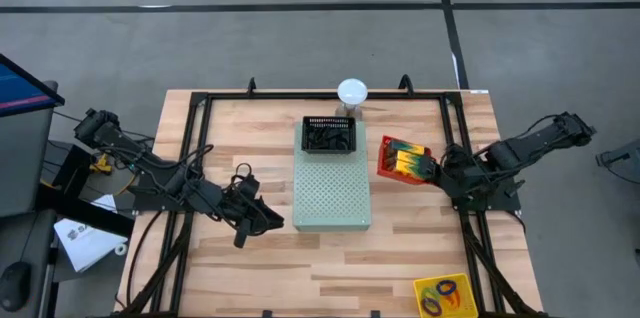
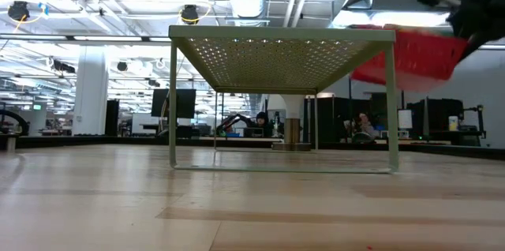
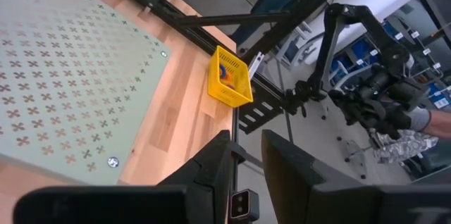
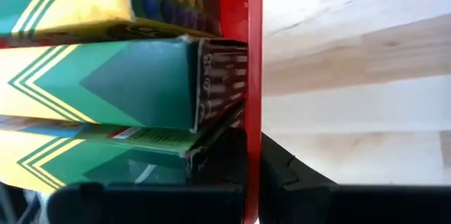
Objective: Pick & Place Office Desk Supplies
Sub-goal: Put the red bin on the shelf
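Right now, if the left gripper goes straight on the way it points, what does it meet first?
Probably nothing on the table: the left gripper aims past the yellow basket, beyond the table edge. Depth is unclear.

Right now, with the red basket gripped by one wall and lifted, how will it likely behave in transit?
The red basket probably tilts: the right end effector pinches only one wall, and the low view shows it raised and slanted. The printed boxes fill it snugly, so they likely stay put. The basket's wall looks rigid, unlikely to buckle.

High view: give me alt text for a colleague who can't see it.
The right pincer grips the rim of a red basket of yellow-green boxes beside a pale-green perforated board. The left pincer waits on the board's other side.
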